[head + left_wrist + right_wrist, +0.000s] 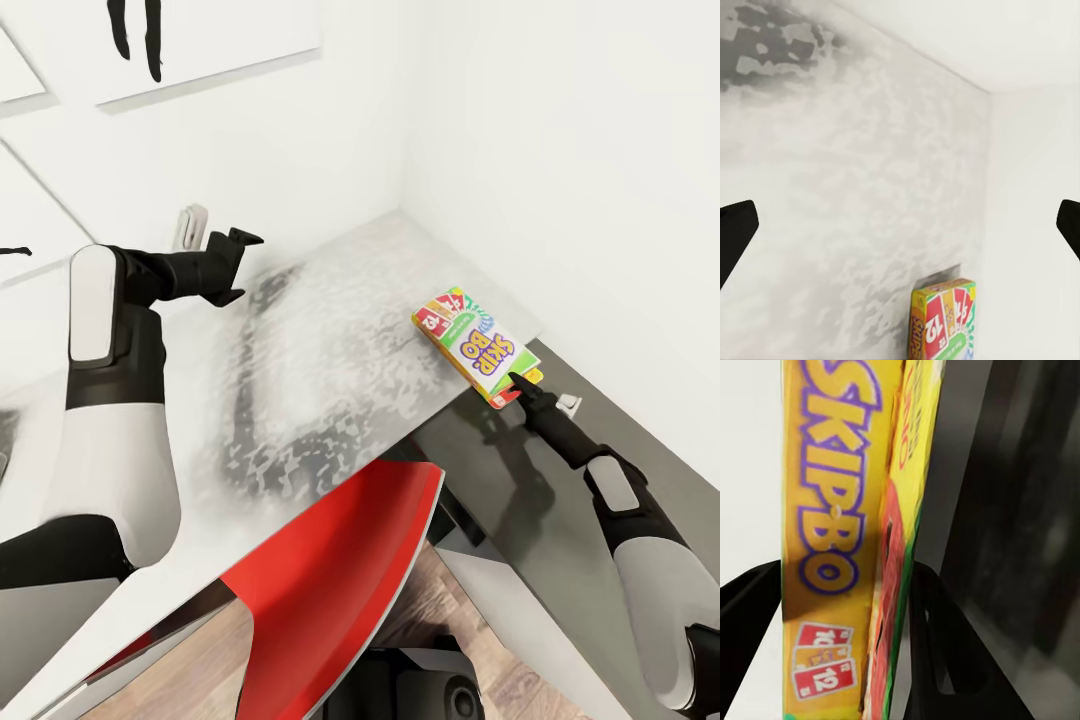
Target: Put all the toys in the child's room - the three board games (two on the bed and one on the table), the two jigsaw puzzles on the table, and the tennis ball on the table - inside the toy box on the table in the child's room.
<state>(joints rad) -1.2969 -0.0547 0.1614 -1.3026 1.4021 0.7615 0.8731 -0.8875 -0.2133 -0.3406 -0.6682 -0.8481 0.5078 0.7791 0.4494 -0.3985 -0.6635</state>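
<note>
A Skip-Bo board game (pixel 470 345), a flat yellow, green and red box, lies at the right edge of the pale grey-white table (pixel 330 330), near the room's corner. My right gripper (pixel 520 385) is at the box's near end. In the right wrist view the board game (pixel 847 532) stands edge-on between the two black fingers (pixel 937 637), which press on both its sides. My left gripper (pixel 235 265) hovers open over the table's back left part. In its wrist view the left gripper (pixel 900 229) is spread wide, with the board game (pixel 945 319) far ahead of it.
A red chair (pixel 340 560) is pushed under the table's front edge, over wood-plank floor (pixel 450 620). White walls close the back and right side, with a black silhouette picture (pixel 140 40) up left. A dark grey panel (pixel 520 520) drops off beside the table's right edge.
</note>
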